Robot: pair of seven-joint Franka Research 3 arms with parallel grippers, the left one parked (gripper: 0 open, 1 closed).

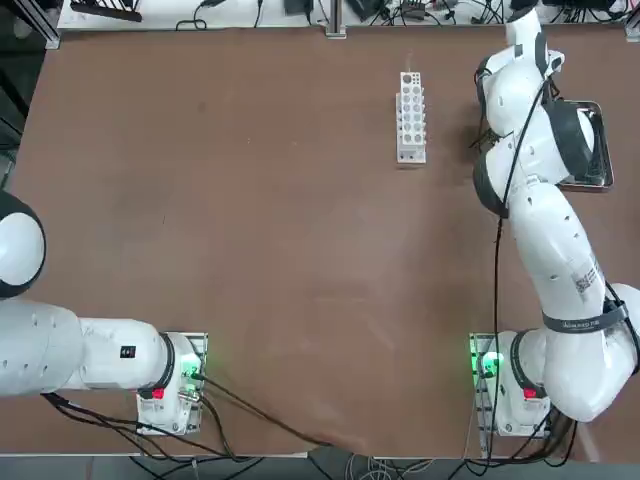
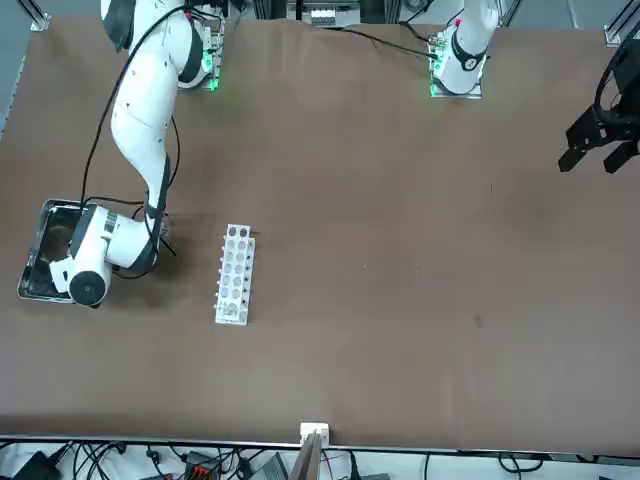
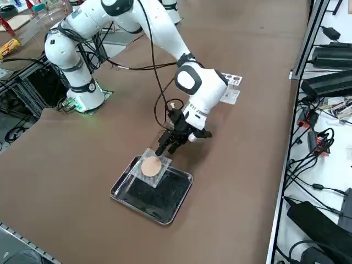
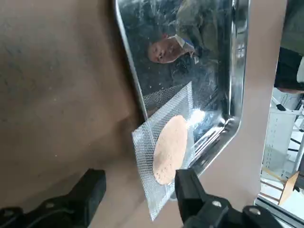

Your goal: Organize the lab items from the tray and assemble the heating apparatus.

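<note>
Broad brown matte tabletop (image 1: 250, 230) fills scene, evenly lit, faint scuffs. Black cables (image 2: 150, 462) tangled along far table edge, beyond aluminium rail. White side bench (image 3: 335, 137) along that edge, carrying black rectangular power units (image 3: 329, 82) and looped black leads. Aluminium frame posts (image 1: 40, 20) at table corners. Clear plastic box with yellow and red oddments (image 3: 22, 25) beyond table corner. Dark grey floor (image 3: 16, 250) beneath table edge.
</note>
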